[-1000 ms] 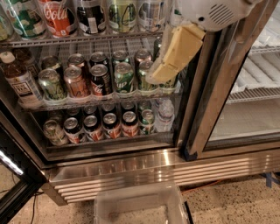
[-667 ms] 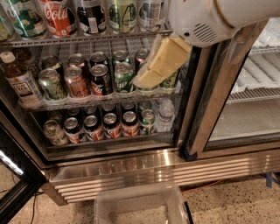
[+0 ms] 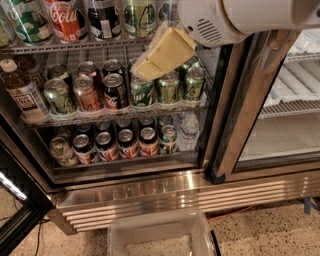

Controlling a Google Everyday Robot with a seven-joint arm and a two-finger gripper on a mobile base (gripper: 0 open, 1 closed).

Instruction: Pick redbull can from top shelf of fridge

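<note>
The fridge (image 3: pixel 150 186) stands open in front of me, its racks full of cans. The uppermost shelf in view (image 3: pixel 75 47) holds a red Coca-Cola can (image 3: pixel 65 20), a black can (image 3: pixel 104 19), a green-labelled can (image 3: pixel 139 17) and a silvery can (image 3: pixel 168 11) that may be the redbull can, mostly hidden by my arm. My cream-coloured gripper (image 3: pixel 144 70) hangs from the white arm (image 3: pixel 235 20). It points down-left, just below that shelf's rail and in front of the middle shelf's green cans (image 3: pixel 169 87).
The middle and lower racks carry rows of cans, with a bottle (image 3: pixel 22 95) at the left. A dark door post (image 3: pixel 245 105) separates a right compartment with bare wire racks (image 3: pixel 295 105). A clear plastic bin (image 3: pixel 160 235) sits on the floor below. The open door's edge (image 3: pixel 15 200) is at the left.
The arm has swung left. The gripper has kept its height, just under the upper shelf's rail.
</note>
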